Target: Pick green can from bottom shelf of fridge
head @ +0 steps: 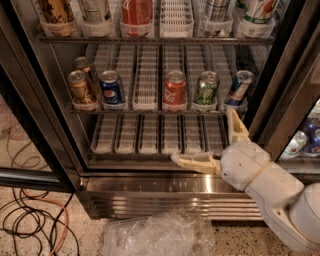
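The green can (206,89) stands upright in a white ribbed lane of a rack in the open fridge (45,115), between a red cola can (175,88) and a blue-white-red can (239,88). Below that rack, the bottom shelf (150,134) of ribbed lanes holds no cans. My gripper (205,141) is open, with its pale fingers (192,162) spread wide. It hovers in front of the right part of the lowest rack, just below the green can and not touching it.
A blue can (111,88) and two brown cans (81,87) stand at the left of the same rack. More cans fill the shelf above (135,12). The steel base panel (150,192), crumpled clear plastic (155,235) and floor cables (30,220) lie below.
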Robot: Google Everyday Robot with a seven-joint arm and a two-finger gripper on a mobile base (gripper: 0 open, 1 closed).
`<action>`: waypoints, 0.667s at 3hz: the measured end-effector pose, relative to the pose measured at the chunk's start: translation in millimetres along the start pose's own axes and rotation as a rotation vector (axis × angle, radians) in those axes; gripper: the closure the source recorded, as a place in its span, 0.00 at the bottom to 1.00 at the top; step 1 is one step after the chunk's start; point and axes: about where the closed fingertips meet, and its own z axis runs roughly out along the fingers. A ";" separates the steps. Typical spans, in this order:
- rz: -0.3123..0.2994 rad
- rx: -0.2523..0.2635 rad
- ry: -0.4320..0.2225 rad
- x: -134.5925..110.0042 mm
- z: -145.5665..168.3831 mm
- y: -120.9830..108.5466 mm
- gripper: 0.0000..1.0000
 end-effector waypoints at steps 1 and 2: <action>-0.036 0.020 -0.058 1.0 31.1 -15.7 0.00; -0.107 0.101 -0.128 -14.9 65.5 -54.9 0.00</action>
